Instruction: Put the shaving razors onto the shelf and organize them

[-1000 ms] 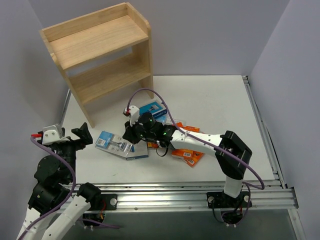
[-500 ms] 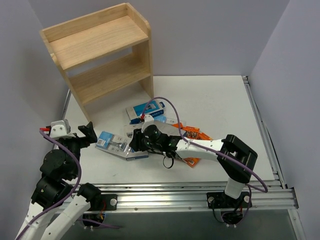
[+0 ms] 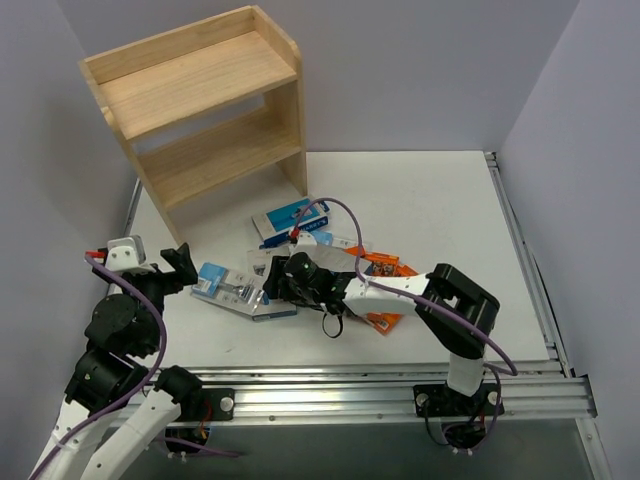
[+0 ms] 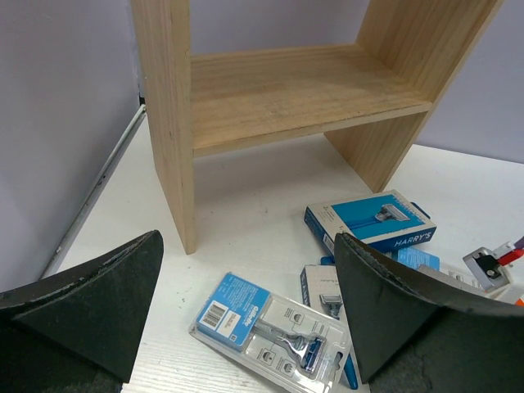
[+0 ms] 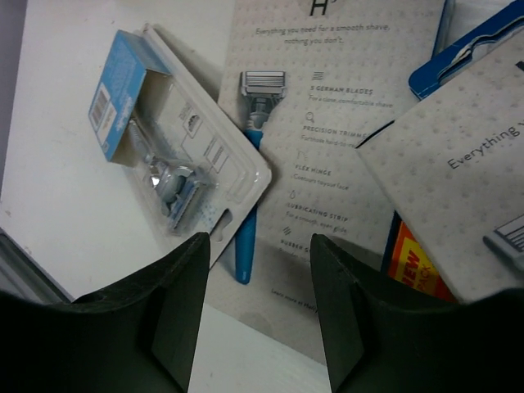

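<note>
since a second ago the right arm has dropped lower over the pile, and its right claw point(image 3: 268, 282), pressed together then, now stands partly spread and pinches nothing. the left claw point(image 3: 178, 268) has shifted a little toward the packs.

from above, a white desk point(image 3: 440, 200) sits between pale grey walls point(image 3: 400, 70), with a metal rail point(image 3: 400, 385) along its near edge. one wooden shelf point(image 3: 200, 110) with two tiers stands at the far left corner. all the razor packs lie on the desk in front of it: two clear blister packs point(image 3: 228, 288), one blue box point(image 3: 290, 218) and two orange boxes point(image 3: 385, 264). the grey boxes point(image 3: 280, 311) are mostly hidden under the arm, so i cannot count them here.

the left wrist view shows the left claw spread wide and holding nothing. one blister pack lies just below it, the blue box is beyond, and one grey box sits between them. the shelf's lower tier is behind.

the right wrist view shows two grey boxes overlapping. one blister pack laps over the left one's edge, and a sliver of orange shows below.
</note>
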